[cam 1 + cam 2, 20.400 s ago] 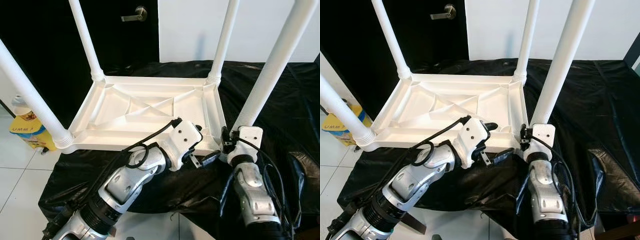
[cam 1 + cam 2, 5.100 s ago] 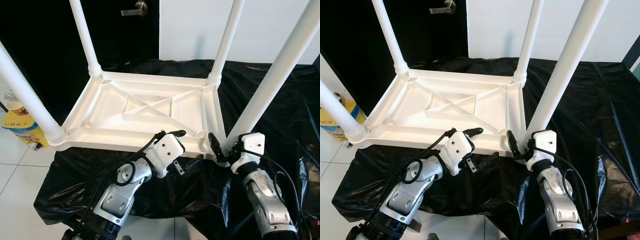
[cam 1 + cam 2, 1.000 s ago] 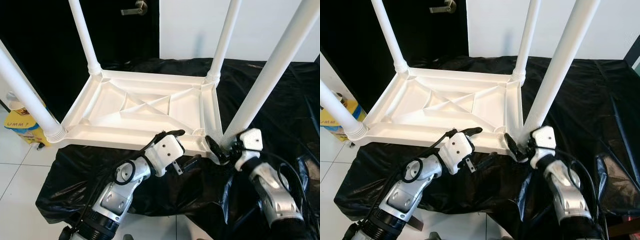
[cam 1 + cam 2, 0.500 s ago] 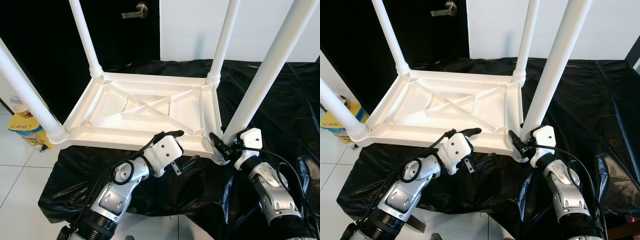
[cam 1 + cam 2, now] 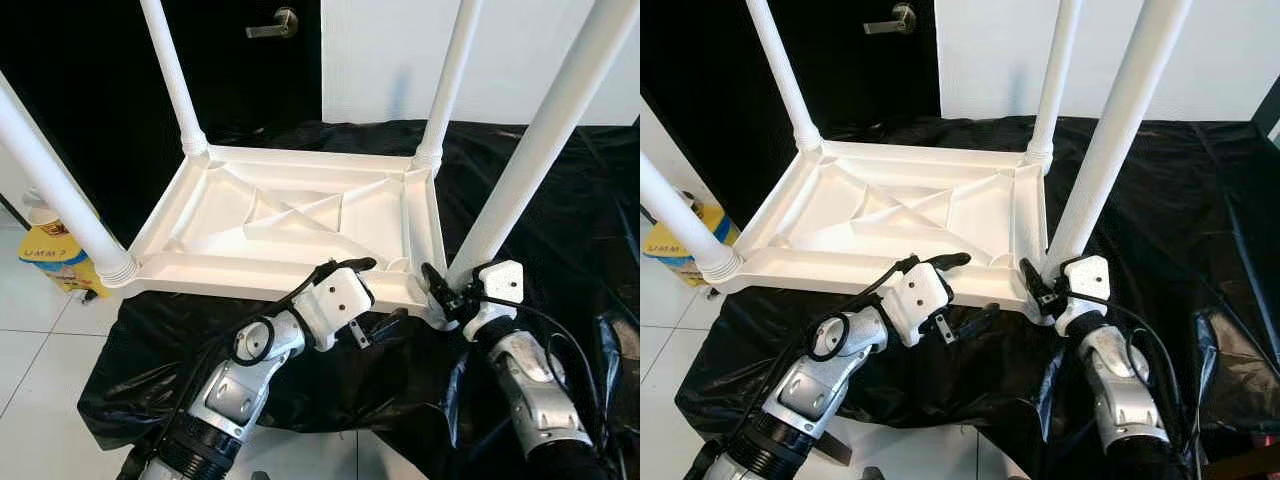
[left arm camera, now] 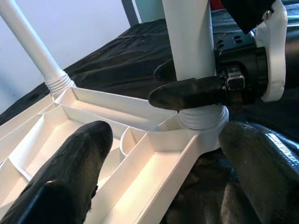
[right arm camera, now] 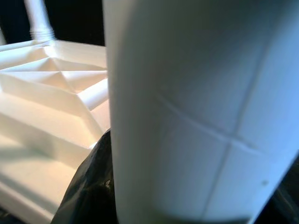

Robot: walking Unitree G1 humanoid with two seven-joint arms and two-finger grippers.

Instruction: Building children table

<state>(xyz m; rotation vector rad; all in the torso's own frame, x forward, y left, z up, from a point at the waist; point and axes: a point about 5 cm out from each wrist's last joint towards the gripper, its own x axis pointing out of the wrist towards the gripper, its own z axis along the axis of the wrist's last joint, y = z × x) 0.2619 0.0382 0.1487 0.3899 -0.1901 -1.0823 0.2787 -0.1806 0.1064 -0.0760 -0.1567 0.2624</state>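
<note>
The right end effector (image 5: 447,291) is clamping its two black fingers around the base of the near-right table leg (image 5: 540,145), just above the threaded collar. The left end effector (image 5: 372,297) is standing with fingers apart over the near rim of the upside-down white table top (image 5: 290,225), one finger above the rim and one below, not gripping. The table top is lying on the black sheet (image 5: 560,200) with four legs upright. To seat this leg well, I judge the right wrist should turn it straight on its axis while the left steadies the rim. Compared with one second earlier, the right end effector has closed in onto the leg base.
</note>
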